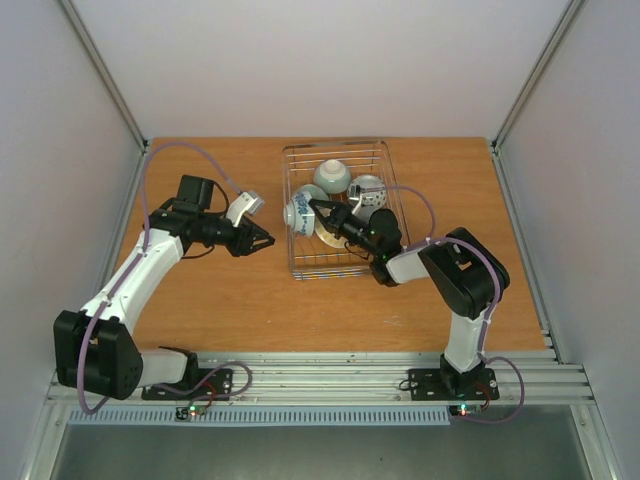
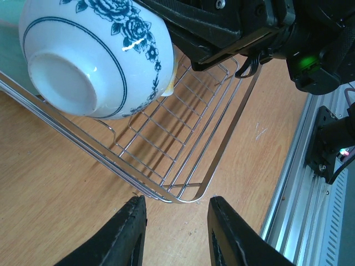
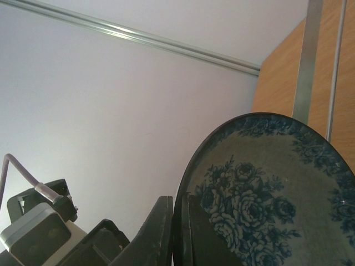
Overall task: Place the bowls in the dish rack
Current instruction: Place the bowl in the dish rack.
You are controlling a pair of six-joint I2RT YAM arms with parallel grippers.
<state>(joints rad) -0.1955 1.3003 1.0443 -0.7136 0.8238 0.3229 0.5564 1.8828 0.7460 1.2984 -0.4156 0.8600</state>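
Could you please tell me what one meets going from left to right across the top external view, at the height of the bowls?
left gripper → blue-patterned white bowl → pale green bowl → dotted white bowl

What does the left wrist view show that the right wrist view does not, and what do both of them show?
Only the left wrist view: the outside and round foot of the white ceramic bowl with blue flowers, the grid floor of the silvery wire dish rack, and the open, empty left gripper.
Only the right wrist view: the bowl's flowered inside, the right gripper shut on its rim, and the pale wall.
Both: the same bowl and the brown wooden table.
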